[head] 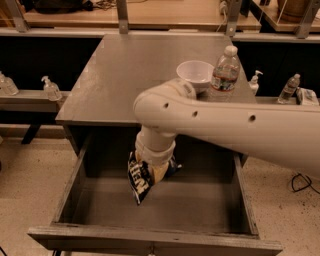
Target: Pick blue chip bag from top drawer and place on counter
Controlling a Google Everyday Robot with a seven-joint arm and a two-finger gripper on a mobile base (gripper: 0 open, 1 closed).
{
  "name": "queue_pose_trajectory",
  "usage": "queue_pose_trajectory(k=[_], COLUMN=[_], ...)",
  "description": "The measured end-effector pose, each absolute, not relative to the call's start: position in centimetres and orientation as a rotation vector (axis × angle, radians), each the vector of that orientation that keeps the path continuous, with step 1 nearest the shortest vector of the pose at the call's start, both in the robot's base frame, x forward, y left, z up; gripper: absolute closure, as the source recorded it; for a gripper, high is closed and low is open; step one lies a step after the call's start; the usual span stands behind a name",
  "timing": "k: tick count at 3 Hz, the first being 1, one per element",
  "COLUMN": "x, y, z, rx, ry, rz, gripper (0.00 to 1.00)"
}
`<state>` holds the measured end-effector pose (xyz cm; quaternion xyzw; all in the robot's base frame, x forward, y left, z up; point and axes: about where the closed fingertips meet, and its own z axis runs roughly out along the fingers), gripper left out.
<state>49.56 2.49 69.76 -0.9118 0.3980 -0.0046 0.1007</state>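
The blue chip bag (139, 180), dark with white lettering, hangs tilted over the inside of the open top drawer (150, 239), clear of the drawer floor. My gripper (157, 170) points straight down from the white arm and is shut on the bag's upper end; the wrist hides most of the grip. The grey counter (125, 75) lies just behind and above the drawer.
A white bowl (195, 73) and a water bottle (224, 75) stand on the counter's right front part. Pump bottles stand on a low shelf at left (50, 89) and at right (255, 82). A tan bench (165, 12) runs behind.
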Motion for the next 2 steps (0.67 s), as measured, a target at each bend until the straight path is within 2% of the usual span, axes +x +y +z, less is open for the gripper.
queue_pose_trajectory(k=[2], x=[52.3], y=[2.7], z=[81.1], rx=[-2.675], ry=[1.051], rz=[-0.091], gripper=[1.0])
